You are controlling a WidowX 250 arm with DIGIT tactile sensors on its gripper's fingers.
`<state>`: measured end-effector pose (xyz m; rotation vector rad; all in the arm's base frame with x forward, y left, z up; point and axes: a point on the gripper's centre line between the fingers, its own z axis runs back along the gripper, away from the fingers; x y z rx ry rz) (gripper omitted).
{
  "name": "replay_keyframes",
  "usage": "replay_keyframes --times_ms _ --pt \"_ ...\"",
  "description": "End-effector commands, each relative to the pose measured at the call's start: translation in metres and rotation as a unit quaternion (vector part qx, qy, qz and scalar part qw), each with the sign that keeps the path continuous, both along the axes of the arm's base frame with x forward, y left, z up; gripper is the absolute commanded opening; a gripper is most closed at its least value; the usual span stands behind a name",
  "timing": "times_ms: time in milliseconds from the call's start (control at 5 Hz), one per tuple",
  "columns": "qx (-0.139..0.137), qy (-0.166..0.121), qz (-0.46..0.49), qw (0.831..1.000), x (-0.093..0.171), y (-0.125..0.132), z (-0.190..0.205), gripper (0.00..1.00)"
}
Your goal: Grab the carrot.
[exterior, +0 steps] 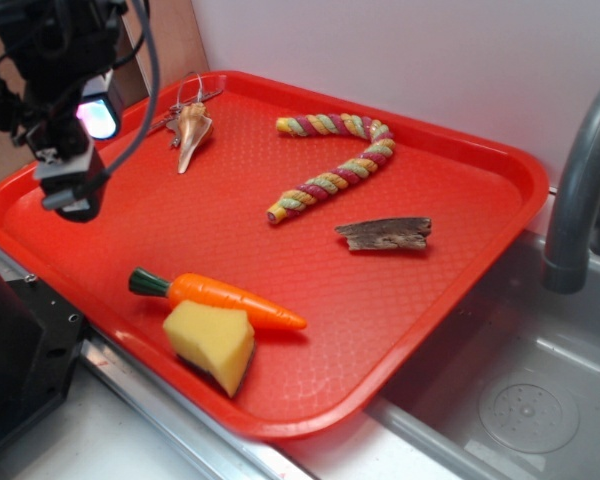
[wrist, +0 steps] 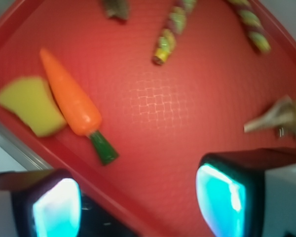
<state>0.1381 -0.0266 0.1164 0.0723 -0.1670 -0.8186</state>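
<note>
Gripper: the gripper (exterior: 73,190) hung above the far left corner of the tray, well apart from the carrot; in the wrist view its two fingers (wrist: 222,200) stood wide apart with nothing between them.
Carrot: the carrot (exterior: 235,299) lay flat on the tray near the front edge, green stem pointing left, tip pointing right.
Sponge: a yellow sponge (exterior: 210,342) sat just in front of the carrot, touching its side; the wrist view showed the two pressed together.
Rope: a twisted red, yellow and green rope (exterior: 335,165), bent into a hook, lay toward the back of the tray, apart from the carrot.
Wood: a flat piece of wood (exterior: 385,234) rested right of centre, just below the rope.
Shell: a pointed seashell (exterior: 190,135) lay at the back left, near the gripper.
Tray: the red tray (exterior: 500,190) carried every item and stood beside a sink.
Sink: a grey sink (exterior: 525,400) and its faucet (exterior: 580,190) occupied the right side.
</note>
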Motion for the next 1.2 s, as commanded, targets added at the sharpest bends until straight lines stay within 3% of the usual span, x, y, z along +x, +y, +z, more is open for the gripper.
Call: replay_keyframes --times_ms 0,200,600,1000 --pt "0.000 -0.009 -0.005 1.000 0.003 -0.001 0.003 1.00" --pt "0.000 -0.009 -0.005 1.000 0.003 -0.001 0.003 1.00" --pt "-0.039 -0.023 -0.106 0.993 0.004 -0.019 -0.051 1.00" --pt "-0.063 0.001 -0.144 0.988 0.016 -0.039 -0.077 1.00"
